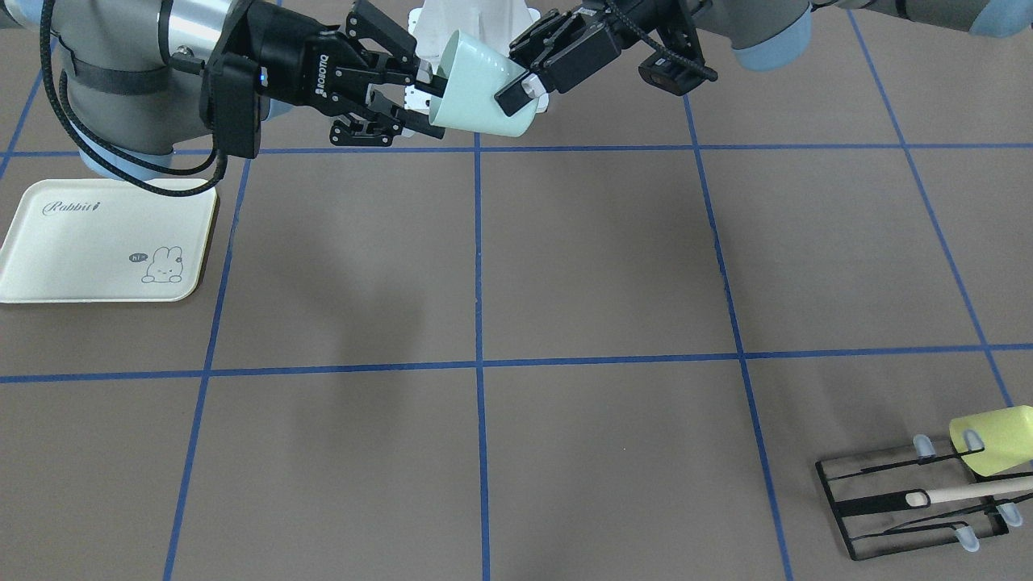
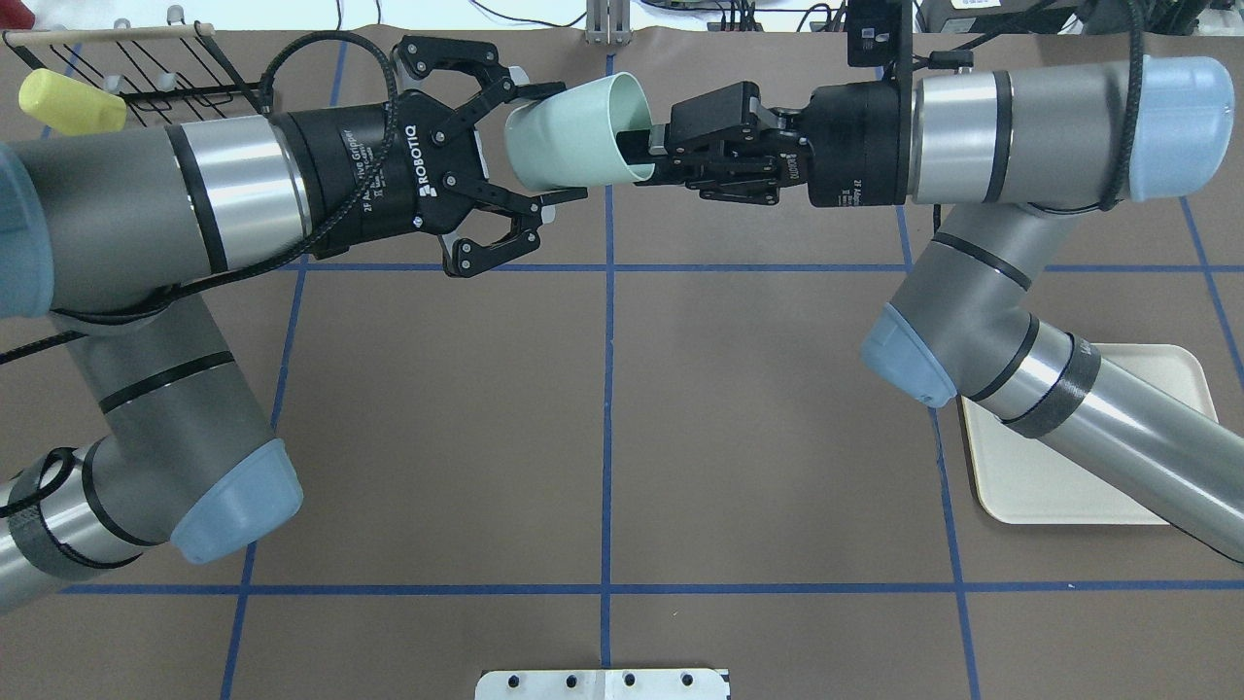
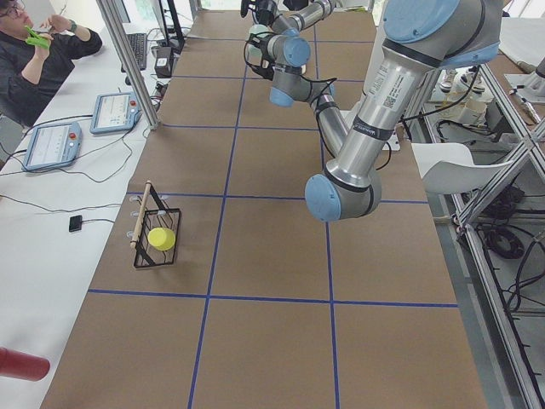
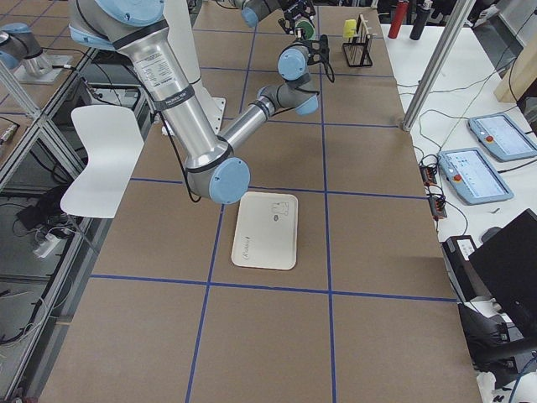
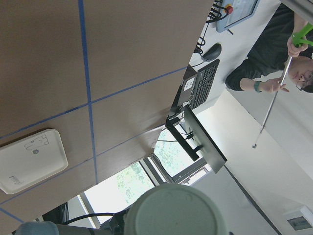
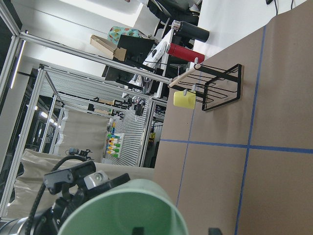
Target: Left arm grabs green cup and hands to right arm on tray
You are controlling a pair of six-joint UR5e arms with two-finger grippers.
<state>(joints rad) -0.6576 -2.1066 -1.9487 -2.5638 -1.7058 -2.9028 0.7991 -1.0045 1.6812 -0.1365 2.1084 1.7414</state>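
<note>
The pale green cup (image 1: 484,97) hangs on its side in the air over the table's middle, its mouth towards the right arm; it also shows from overhead (image 2: 573,136). My left gripper (image 2: 559,141) is shut across the cup's body near the base, and the base fills the bottom of the left wrist view (image 5: 171,210). My right gripper (image 1: 436,105) is open, with one finger inside the mouth and the other under the rim wall. The cup's rim shows in the right wrist view (image 6: 127,210). The cream Rabbit tray (image 1: 105,242) lies flat and bare under the right arm (image 2: 1059,486).
A black wire rack (image 1: 912,500) with a wooden dowel holds a yellow-green cup (image 1: 993,440) at the far corner on the left arm's side (image 2: 68,102). An operator sits beside the table in the exterior left view (image 3: 38,51).
</note>
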